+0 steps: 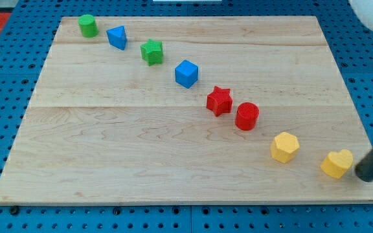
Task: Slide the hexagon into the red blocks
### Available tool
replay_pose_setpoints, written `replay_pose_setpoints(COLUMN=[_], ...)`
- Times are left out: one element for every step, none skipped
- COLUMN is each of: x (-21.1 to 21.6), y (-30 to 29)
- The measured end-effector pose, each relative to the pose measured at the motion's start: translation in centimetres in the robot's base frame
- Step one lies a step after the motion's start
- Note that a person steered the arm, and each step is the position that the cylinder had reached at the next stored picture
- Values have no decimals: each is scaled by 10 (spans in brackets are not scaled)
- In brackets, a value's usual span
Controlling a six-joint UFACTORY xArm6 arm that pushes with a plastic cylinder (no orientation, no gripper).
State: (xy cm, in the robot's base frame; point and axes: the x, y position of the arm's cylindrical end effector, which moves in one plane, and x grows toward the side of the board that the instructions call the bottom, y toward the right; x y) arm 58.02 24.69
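Nearest the camera, low at the view's right, my tip point(367, 178) sits just beside the yellow heart point(337, 163), at about its 4 o'clock; the rod carries no jaws, so there is nothing to open or clench. Reading left to right along the diagonal row on the wooden board point(141, 162): a green cylinder point(88, 26), a blue triangular block point(117, 37), a green star point(152, 51), a blue cube point(186, 74), then the red star point(219, 101) and red cylinder point(247, 116) close together, then the yellow hexagon point(284, 147) and the heart. The hexagon lies near the red cylinder, at its 4 o'clock, apart from it. To do this well, I judge my tip should skirt the heart, settle at the hexagon's 4 o'clock, and push straight toward 10 o'clock through its centre, so it neither spins off nor drags the heart along.
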Motion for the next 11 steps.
replay_pose_setpoints(x=[-35,-64,-78,-70,-54,-39,-38,-21,-24,-58,-69], y=[-61,-81,-95,-44,-41,-99,-136,-131,-157,-180,-180])
